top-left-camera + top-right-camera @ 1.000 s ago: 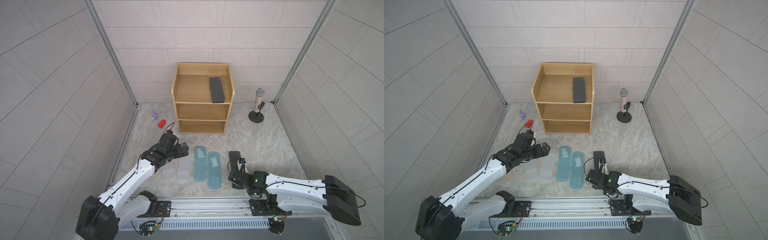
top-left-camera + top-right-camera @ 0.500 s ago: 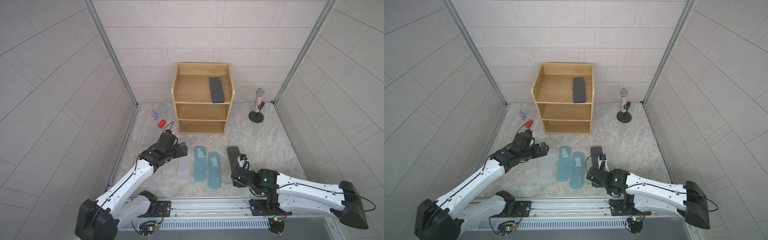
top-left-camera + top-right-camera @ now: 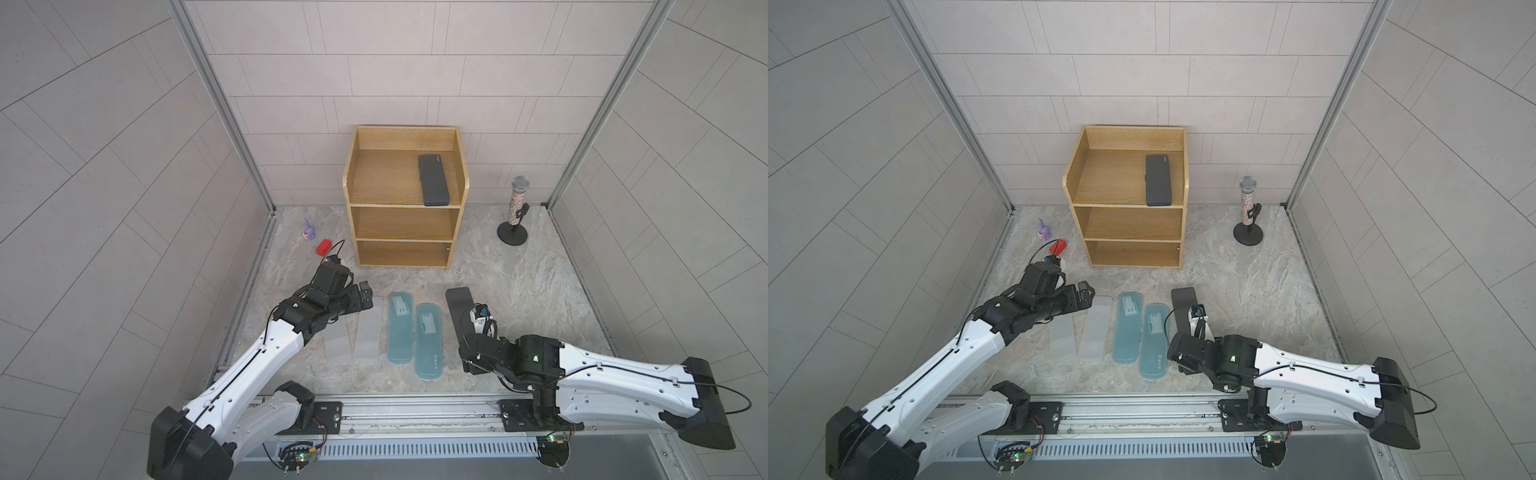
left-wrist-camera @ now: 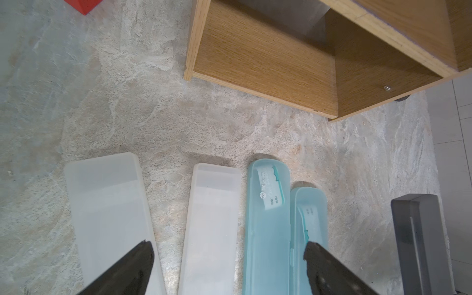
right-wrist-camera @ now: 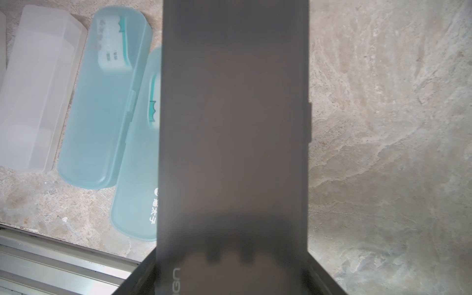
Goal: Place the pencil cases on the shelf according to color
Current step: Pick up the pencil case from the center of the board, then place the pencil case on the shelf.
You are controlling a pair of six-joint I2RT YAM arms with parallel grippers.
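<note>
view from above of a tiled booth with a stone-patterned floor (image 3: 519, 282). my right gripper (image 3: 468, 358) is pinching the near end of a black pencil case (image 3: 457, 305), one jaw on each long side. the case sticks out ahead of me toward the shelf (image 3: 351, 174), and it looks lifted clear of the floor. my left gripper (image 4: 228, 251) hangs spread wide and empty above the two frosted cases (image 3: 369, 332). the two teal cases (image 3: 400, 328) lie side by side between the frosted pair and my right arm.

the other black case (image 3: 433, 179) already lies on the shelf's top level, against the right-hand side wall. i judge that the case i hold belongs up there beside it.

what could go wrong from here:
- i hold a long case by one end only, so it may droop or swivel in the jaws as i raise it.
- its far end could catch the shelf's front edge or raised side wall and get pushed out of my grip.
- coming in too far right, i could shove the black case already up there.
- the nearer teal case lies just beside my held case, so a low sideways swing would knock it.
</note>
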